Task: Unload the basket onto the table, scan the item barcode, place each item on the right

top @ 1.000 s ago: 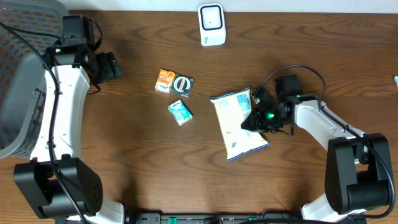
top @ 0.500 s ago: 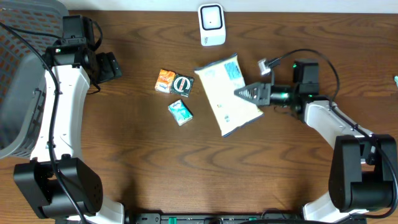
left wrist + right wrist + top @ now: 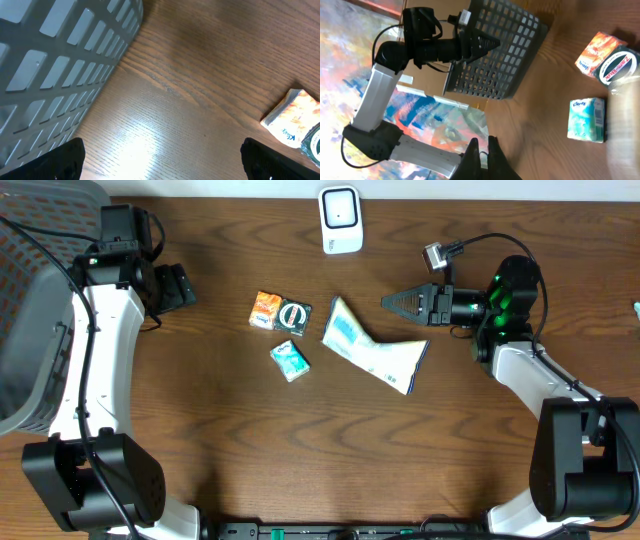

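White bag (image 3: 375, 352) lies mid-table, apart from closed right end effector (image 3: 388, 302); left end effector (image 3: 184, 287) open by basket (image 3: 30, 330).

The left arm (image 3: 100, 370) stretches forward with the left gripper (image 3: 182, 288) spread wide, while the right arm (image 3: 530, 370) points the right gripper (image 3: 393, 303) leftward, its fingers pressed tightly together.

White-and-blue snack bag (image 3: 372, 350): creased, bent into a shallow V, long axis running 10 to 4 o'clock, near the tabletop centre, blue print at the 10 o'clock end. White rounded barcode scanner (image 3: 340, 220): at the 12 o'clock edge, with the bag at its 5 o'clock, well apart.
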Robot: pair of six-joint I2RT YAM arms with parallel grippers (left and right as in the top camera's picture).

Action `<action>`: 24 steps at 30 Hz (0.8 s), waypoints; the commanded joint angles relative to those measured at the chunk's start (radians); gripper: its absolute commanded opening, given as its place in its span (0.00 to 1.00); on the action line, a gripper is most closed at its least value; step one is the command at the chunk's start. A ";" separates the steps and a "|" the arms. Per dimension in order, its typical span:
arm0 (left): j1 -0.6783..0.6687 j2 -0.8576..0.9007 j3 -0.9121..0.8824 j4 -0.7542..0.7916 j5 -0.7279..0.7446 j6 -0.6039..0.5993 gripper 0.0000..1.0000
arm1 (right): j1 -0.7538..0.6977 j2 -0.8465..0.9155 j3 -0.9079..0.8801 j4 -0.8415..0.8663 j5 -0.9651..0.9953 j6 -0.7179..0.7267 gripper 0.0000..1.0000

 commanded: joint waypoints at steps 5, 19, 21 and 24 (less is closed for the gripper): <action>0.002 0.010 -0.005 -0.002 0.003 0.009 0.98 | 0.000 -0.019 0.006 0.000 -0.006 -0.010 0.02; 0.002 0.010 -0.005 -0.002 0.003 0.009 0.98 | 0.000 -0.019 0.007 -0.011 0.363 -0.096 0.11; 0.002 0.010 -0.005 -0.002 0.003 0.009 0.98 | 0.002 -0.019 0.007 -0.032 0.443 -0.117 0.18; 0.002 0.010 -0.005 -0.002 0.003 0.009 0.98 | 0.002 -0.019 0.011 -0.102 0.547 -0.165 0.22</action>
